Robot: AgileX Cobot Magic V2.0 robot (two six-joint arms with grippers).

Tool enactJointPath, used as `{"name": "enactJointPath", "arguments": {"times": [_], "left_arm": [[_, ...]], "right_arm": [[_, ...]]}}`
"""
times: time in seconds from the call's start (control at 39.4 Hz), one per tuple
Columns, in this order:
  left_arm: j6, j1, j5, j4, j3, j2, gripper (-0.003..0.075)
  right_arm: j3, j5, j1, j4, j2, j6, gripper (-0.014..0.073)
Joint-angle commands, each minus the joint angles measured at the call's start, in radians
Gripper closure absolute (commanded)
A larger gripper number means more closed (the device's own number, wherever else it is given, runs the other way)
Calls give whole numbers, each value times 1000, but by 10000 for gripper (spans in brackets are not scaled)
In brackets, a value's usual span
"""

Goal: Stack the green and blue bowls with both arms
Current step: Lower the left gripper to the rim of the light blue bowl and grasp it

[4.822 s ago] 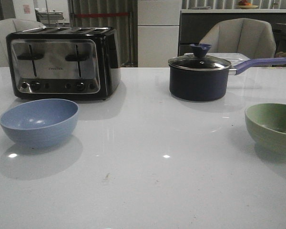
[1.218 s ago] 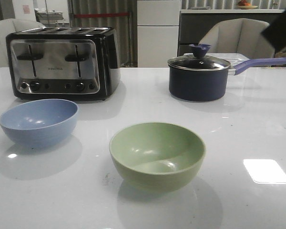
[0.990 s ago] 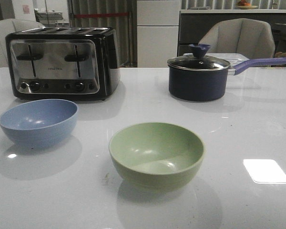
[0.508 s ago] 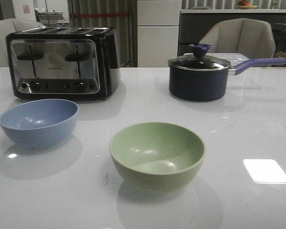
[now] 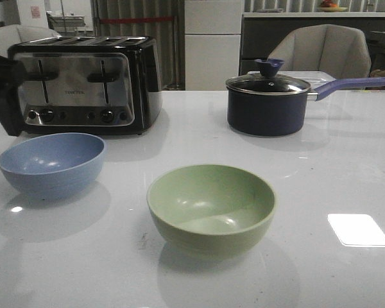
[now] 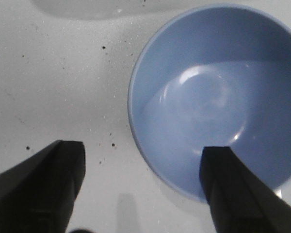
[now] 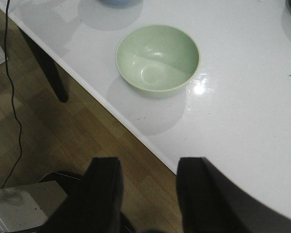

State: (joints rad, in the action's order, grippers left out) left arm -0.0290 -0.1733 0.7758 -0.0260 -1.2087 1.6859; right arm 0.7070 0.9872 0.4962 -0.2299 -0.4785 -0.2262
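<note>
Blue bowl point(image 5: 51, 163): muted periwinkle, round, matte and plain, upright on the white table point(image 5: 321, 192) toward my left side, just in front of the toaster point(image 5: 83, 83); my left wrist view point(image 6: 216, 97) shows a soft sheen inside and nothing in it.
Green bowl point(image 5: 211, 206): pale sage, same plain round shape and like size, upright near the table's front middle, well apart from the blue one; the right wrist view point(image 7: 157, 57) shows it empty, close to the table edge.
Left gripper point(image 6: 140, 187): my fingers spread wide, holding nothing; one finger point(image 6: 235, 194) overlaps the blue bowl's rim in that view, the other point(image 6: 43, 184) is over bare table (touching or not, I cannot tell). In front view a dark part of my arm point(image 5: 3, 90) shows at the left edge.
Right gripper point(image 7: 148, 194): fingers parted, nothing between them, out past the table edge above wooden floor point(image 7: 48, 126).
Saucepan point(image 5: 268, 102): dark, glass-lidded, purple handle, at the back right.
</note>
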Motion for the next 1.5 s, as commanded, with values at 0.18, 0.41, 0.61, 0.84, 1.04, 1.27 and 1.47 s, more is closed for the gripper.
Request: {"name": "enactJointPath", "arguments": {"times": [0.18, 0.41, 0.61, 0.84, 1.04, 1.27, 1.47], "left_arm": [[0, -2, -57, 37, -136, 139, 182], [2, -2, -53, 19, -164, 193, 289], [2, -2, -51, 19, -165, 193, 435], [2, -2, -35, 19, -165, 184, 557], [0, -2, -2, 19, -168, 149, 624], [-54, -4, 12, -17, -168, 11, 622], [-204, -27, 99, -187, -168, -107, 622]], "right_arm": [[26, -58, -1, -8, -6, -13, 200], [26, -58, -1, -8, -6, -13, 200], [26, -57, -1, -8, -6, -13, 200], [26, -57, -1, -8, -6, -13, 200], [26, -57, -1, -8, -6, -13, 200], [26, -57, -1, -8, -6, -13, 200], [26, -57, -1, -8, -6, -13, 200]]}}
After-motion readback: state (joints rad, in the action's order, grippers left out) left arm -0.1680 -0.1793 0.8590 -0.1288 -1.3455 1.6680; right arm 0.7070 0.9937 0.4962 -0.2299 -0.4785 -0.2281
